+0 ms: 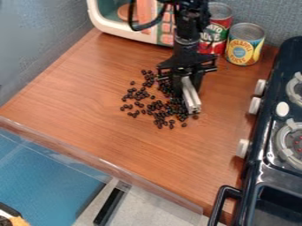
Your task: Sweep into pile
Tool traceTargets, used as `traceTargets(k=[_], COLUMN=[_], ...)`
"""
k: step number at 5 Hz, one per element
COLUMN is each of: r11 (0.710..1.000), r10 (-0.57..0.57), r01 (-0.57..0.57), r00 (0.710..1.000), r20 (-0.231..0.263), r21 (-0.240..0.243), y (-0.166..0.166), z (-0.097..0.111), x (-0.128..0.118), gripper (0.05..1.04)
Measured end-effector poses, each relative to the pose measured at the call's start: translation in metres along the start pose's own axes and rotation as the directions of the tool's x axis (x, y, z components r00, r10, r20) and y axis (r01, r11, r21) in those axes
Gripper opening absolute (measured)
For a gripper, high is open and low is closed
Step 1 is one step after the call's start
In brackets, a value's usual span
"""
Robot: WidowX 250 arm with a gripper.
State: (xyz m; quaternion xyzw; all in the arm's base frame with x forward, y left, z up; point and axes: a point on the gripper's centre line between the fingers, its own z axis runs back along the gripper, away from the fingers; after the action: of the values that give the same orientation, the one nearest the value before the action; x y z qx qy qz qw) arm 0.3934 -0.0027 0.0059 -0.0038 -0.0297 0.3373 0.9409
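Beans (158, 106), small, dark and shiny, lie loose on the brown wooden counter (88, 101), right about the middle of what I can see. They're thickest just beside the silver bar (193, 102) and up under the claw (187, 88), with a thinner scatter trailing off to the left and a few strays near the bar's low end. The black arm (187, 33) comes in from the top edge, and its claw hangs down over the right part of the beans. The claw is pinching that silver bar, which slants down out of it, its low end close to the counter among the beans. Behind the arm, at the back, there's a cream toy microwave (108, 25) on the left, and on the right a red can (220, 22) with a yellow and blue can (245, 44) just beside it, both upright. A black toy stove (254, 176) runs down the right side, with white knobs (254, 106) along its near side, pale burner grates (284, 140) on top and a black handle (219, 204) at its front. A clear plastic strip (88, 156) edges the front of the counter, with a blue surface (41, 176) below.
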Motion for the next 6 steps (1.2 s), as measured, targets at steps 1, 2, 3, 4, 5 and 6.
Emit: traceTargets(k=[1,2,3,4,5,6], r11=[1.0,1.0,0.999,0.998,0.998,0.997], r10=[0.004,0.016,0.044,0.063,0.069,0.081], r01=[-0.004,-0.016,-0.044,-0.063,-0.069,-0.082], r00=[1.0,1.0,0.999,0.998,0.997,0.996], r20=[0.007,-0.002,-0.014,-0.015,-0.018,-0.026], r21=[-0.004,-0.002,-0.004,-0.003,-0.005,-0.004], y=[0.012,0.026,0.046,0.062,0.071,0.081], z=[-0.001,-0.001,-0.001,-0.001,-0.001,-0.001], x=[0.002,0.004,0.009,0.011,0.01,0.013], gripper=[0.39,0.39,0.39,0.39,0.39,0.39])
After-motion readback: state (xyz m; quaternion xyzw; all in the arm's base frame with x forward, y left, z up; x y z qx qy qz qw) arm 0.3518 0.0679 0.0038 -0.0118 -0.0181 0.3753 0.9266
